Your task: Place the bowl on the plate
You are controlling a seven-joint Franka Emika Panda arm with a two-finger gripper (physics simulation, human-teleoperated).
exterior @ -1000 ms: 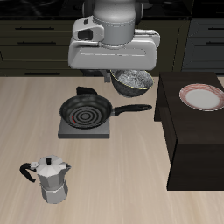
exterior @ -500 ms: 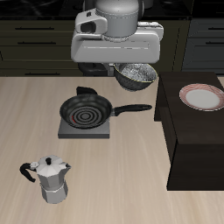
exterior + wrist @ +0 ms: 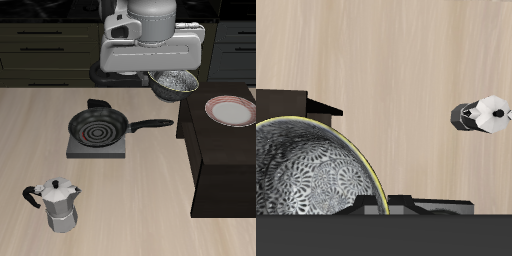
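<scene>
The silver-grey metal bowl [image 3: 175, 83] hangs in the air under my gripper [image 3: 165, 78], which is shut on its rim. It is held above the table, between the frying pan and the plate. In the wrist view the bowl's speckled interior [image 3: 306, 170] fills much of the frame close to the camera. The white plate with a red-pink ring [image 3: 231, 110] lies on the dark raised surface [image 3: 225, 160] beside the wooden table, a short way from the bowl and lower. My fingers are mostly hidden behind the gripper body.
A black frying pan with dark rings and a little red in the middle sits on a grey stove plate [image 3: 96, 148], its handle pointing toward the dark surface. A silver moka pot [image 3: 58, 204] stands near the table's front edge; it also shows in the wrist view [image 3: 483, 114]. Dark cabinets run along the back.
My gripper has carried the bowl sideways toward the plate and slightly higher. The pan, moka pot and plate have not moved.
</scene>
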